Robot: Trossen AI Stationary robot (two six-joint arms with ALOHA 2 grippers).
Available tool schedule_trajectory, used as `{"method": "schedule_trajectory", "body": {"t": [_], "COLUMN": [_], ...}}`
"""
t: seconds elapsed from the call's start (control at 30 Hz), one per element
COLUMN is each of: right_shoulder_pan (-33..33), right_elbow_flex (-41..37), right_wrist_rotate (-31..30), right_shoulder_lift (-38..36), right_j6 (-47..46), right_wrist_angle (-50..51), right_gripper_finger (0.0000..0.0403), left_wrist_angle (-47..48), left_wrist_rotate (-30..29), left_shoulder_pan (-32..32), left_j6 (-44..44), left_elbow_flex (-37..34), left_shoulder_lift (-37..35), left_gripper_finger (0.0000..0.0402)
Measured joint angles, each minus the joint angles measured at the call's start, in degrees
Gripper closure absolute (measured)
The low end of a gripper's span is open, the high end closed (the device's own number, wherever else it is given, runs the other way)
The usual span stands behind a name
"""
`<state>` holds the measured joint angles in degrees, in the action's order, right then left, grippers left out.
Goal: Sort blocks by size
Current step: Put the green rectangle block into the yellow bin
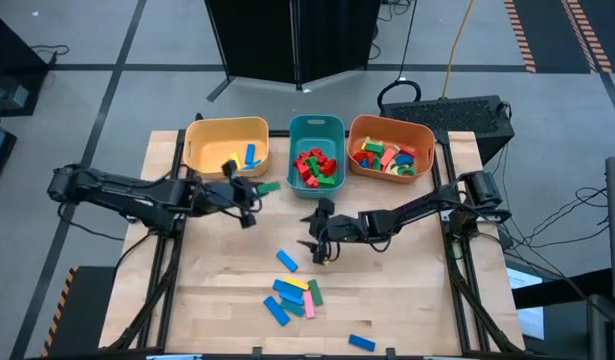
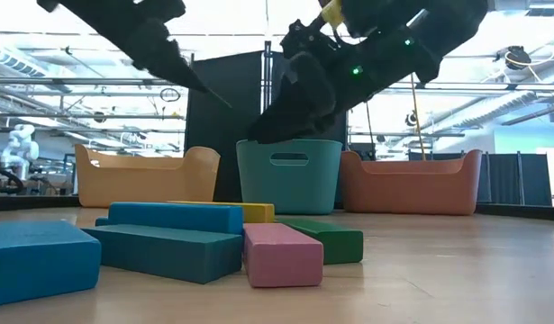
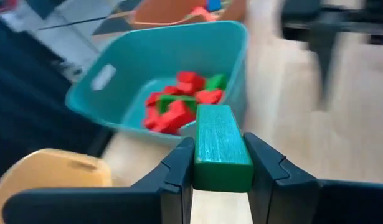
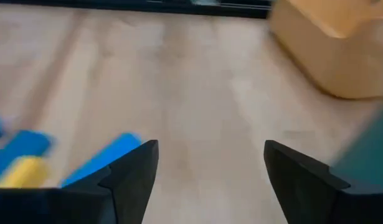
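Note:
A green block (image 3: 221,146) is held in my left gripper (image 3: 219,163), which hovers above the table just near of the teal bin (image 1: 317,128), between it and the yellow bin (image 1: 227,135). The teal bin holds red and green blocks (image 3: 179,106). My right gripper (image 4: 210,171) stands open over the table's middle (image 1: 315,245) with nothing between its fingers. A blue block (image 1: 287,261) lies on the wood just near of it. More blocks (image 1: 292,298), blue, yellow, pink and green, lie in a cluster nearer the front edge. My left gripper pinches the green block by its two long sides (image 3: 197,163) between its two fingers. The fingers come from the table's left, slanting down, and lie along the block. Its free end (image 3: 214,115) sticks out past the fingertips toward the teal bin, and the block is lifted clear of the table.
An orange bin (image 1: 390,125) with mixed coloured blocks stands at the far right. The yellow bin holds two blue blocks and a yellow one (image 1: 251,154). A lone blue block (image 1: 362,343) lies by the front edge. Bare wood lies to the left and right of the cluster.

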<state>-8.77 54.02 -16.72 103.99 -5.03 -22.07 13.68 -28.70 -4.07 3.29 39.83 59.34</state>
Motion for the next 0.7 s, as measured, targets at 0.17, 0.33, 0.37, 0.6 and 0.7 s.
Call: {"method": "schedule_trajectory", "body": {"t": [0.17, 0.33, 0.37, 0.6, 0.7], "right_shoulder_pan": [-0.58, -1.7, -1.94, -3.51, -3.71], "right_elbow_flex": [-0.02, 0.65, 1.52, 7.38, 11.1], "right_wrist_rotate": [3.77, 4.02, 4.83, 4.98, 5.0], "right_shoulder_lift": [1.47, 3.64, 4.63, 10.44, 13.14], "right_j6": [-2.0, -2.07, -2.06, -2.05, -3.78], "right_wrist_angle": [-2.77, -3.53, -4.2, -1.04, 0.55], "right_gripper_finger": [0.0128, 0.0128, 0.0128, 0.0128, 0.0128], "left_wrist_angle": [4.93, 9.48, 11.1, 14.23, 14.4], "left_wrist_rotate": [-3.5, -4.36, -4.69, -6.08, -6.86], "left_shoulder_pan": [2.18, 6.16, 7.14, 13.07, 15.55], "left_j6": [-0.4, -3.14, -3.84, -9.07, -11.62], "left_elbow_flex": [0.0, 0.0, -0.01, -0.15, -1.8], "left_shoulder_lift": [-5.94, -9.5, -9.96, -9.85, -9.82], "left_gripper_finger": [0.0317, 0.0316, 0.0316, 0.0315, 0.0315]}}
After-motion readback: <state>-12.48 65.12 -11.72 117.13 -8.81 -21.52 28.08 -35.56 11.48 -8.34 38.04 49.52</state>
